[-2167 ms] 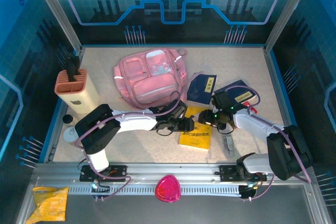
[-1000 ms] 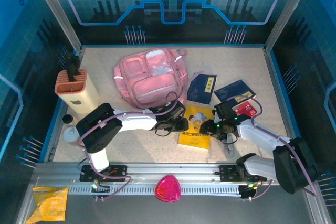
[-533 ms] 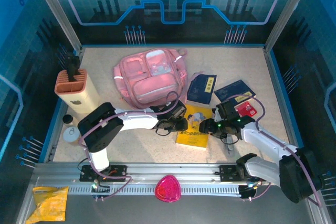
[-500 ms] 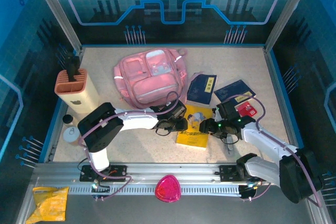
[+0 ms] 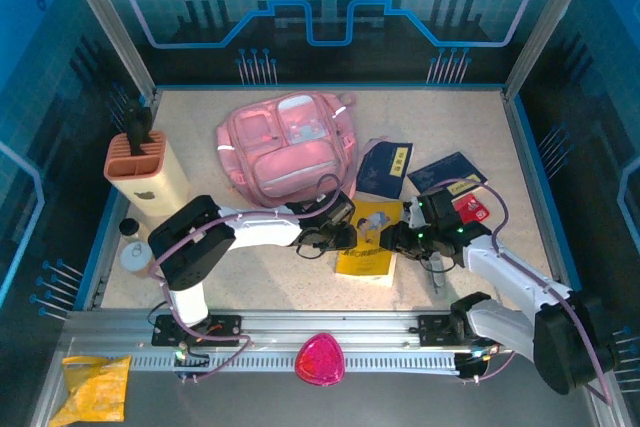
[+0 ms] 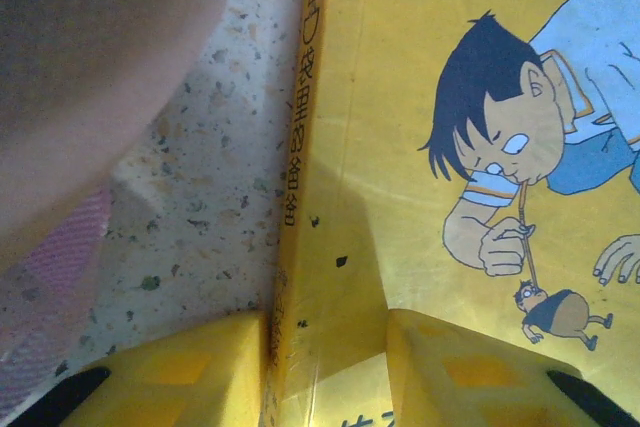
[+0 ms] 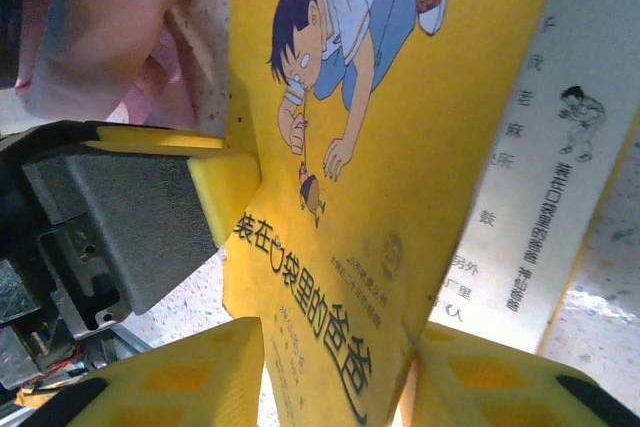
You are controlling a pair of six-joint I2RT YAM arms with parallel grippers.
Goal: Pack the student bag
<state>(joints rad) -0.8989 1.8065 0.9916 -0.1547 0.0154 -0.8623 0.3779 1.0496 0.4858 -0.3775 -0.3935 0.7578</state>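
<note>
The student bag (image 5: 290, 147), a large pink backpack, lies at the back middle of the table. In front of it lies a yellow picture book (image 5: 368, 247) with a cartoon boy on its cover. My left gripper (image 5: 348, 237) is shut on the book's spine edge; in the left wrist view the spine (image 6: 292, 247) runs between the yellow pads of this gripper (image 6: 325, 372). My right gripper (image 5: 391, 238) meets the book from the right. Its pads close on the raised front cover (image 7: 380, 147) of the book, with a white inner page (image 7: 550, 187) beside it, and the gripper (image 7: 335, 382) sits low in that view.
Two dark blue books (image 5: 385, 169) (image 5: 447, 172) and a red item (image 5: 468, 209) lie right of the bag. A beige pen holder (image 5: 147, 172) stands at the left. A magenta rounded object (image 5: 319, 359) rests on the front rail, a yellow packet (image 5: 92, 387) at the lower left.
My right gripper has moved left to the yellow book and narrowed onto its cover. The book's right side has lifted. The left gripper has closed a little on the spine.
</note>
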